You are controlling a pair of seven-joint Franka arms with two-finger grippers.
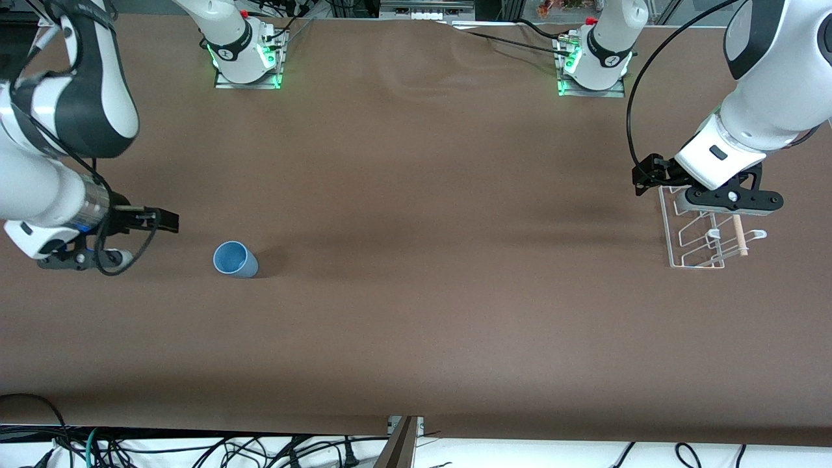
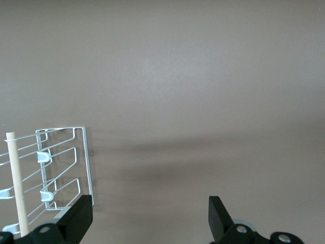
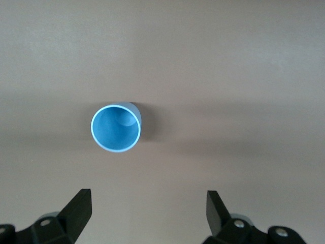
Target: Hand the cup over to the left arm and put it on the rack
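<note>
The light-blue cup [image 1: 235,259] stands upright, mouth up, on the brown table toward the right arm's end. In the right wrist view the cup [image 3: 116,128] lies ahead of the fingers and apart from them. My right gripper [image 1: 81,259] hovers beside the cup, farther toward the table's end, open and empty [image 3: 147,213]. The white wire rack [image 1: 705,237] with its wooden dowel [image 1: 739,235] stands toward the left arm's end. My left gripper [image 1: 734,200] hangs over the rack's edge, open and empty [image 2: 151,216]. The rack [image 2: 56,168] shows beside one finger.
The two arm bases [image 1: 247,55] [image 1: 593,65] stand along the table's edge farthest from the front camera. Cables [image 1: 195,452] lie below the table's nearest edge. Bare brown tabletop [image 1: 442,260] spans between cup and rack.
</note>
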